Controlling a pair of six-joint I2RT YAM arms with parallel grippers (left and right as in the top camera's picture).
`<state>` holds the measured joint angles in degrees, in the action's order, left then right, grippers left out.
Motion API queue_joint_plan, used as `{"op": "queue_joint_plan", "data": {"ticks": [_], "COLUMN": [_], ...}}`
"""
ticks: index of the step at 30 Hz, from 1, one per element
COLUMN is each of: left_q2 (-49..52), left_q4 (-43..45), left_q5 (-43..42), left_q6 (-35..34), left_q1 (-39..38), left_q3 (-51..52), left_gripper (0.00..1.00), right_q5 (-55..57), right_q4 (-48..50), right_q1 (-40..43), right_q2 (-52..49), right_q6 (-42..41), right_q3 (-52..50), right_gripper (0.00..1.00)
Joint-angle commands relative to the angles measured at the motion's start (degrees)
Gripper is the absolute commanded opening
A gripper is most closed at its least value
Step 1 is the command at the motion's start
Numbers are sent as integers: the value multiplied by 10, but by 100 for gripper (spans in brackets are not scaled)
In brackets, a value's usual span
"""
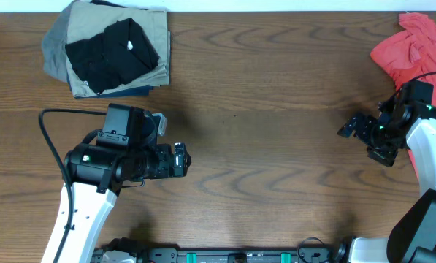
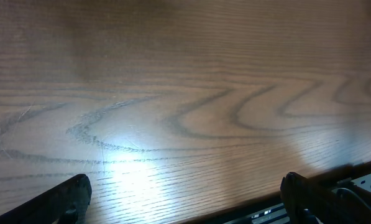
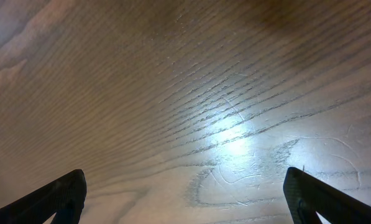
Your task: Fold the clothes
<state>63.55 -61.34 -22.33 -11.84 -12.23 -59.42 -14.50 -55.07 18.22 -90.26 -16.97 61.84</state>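
The black shirt (image 1: 112, 52) lies folded at the back left, with a small white mark on top. It rests on a stack of folded khaki, grey and navy garments (image 1: 155, 44). My left gripper (image 1: 180, 159) is open and empty over bare wood at the front left, well apart from the shirt. In the left wrist view (image 2: 185, 188) only the table shows between its fingers. My right gripper (image 1: 355, 128) is open and empty at the right. The right wrist view (image 3: 184, 180) shows only wood grain between its fingers.
A crumpled coral-red shirt (image 1: 413, 50) lies at the back right corner, just behind my right arm. The wooden table (image 1: 261, 109) runs across the whole view. Its front edge and a black rail (image 2: 353, 186) show in the left wrist view.
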Motion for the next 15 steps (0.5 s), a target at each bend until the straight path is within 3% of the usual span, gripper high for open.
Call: {"op": "queue_joint_plan", "data": {"ticks": [1,11,15], "left_q2": [5,3,-31], "left_q4": [-1,-7,40], "left_q5": [-2,-1,9], "left_q6": [-3,2,3], "left_q1": [-2,-5,-5], "left_q3": [0,4,42], "left_gripper": [98,98,98], "right_q5": [2,2,2], "right_q4": [0,0,0], "right_q1": [2,2,2], "right_q2": [3,3,3], "right_q6": [-3,-3,-3], "right_q3": [8,8,8], "right_gripper": [99,99,99]}}
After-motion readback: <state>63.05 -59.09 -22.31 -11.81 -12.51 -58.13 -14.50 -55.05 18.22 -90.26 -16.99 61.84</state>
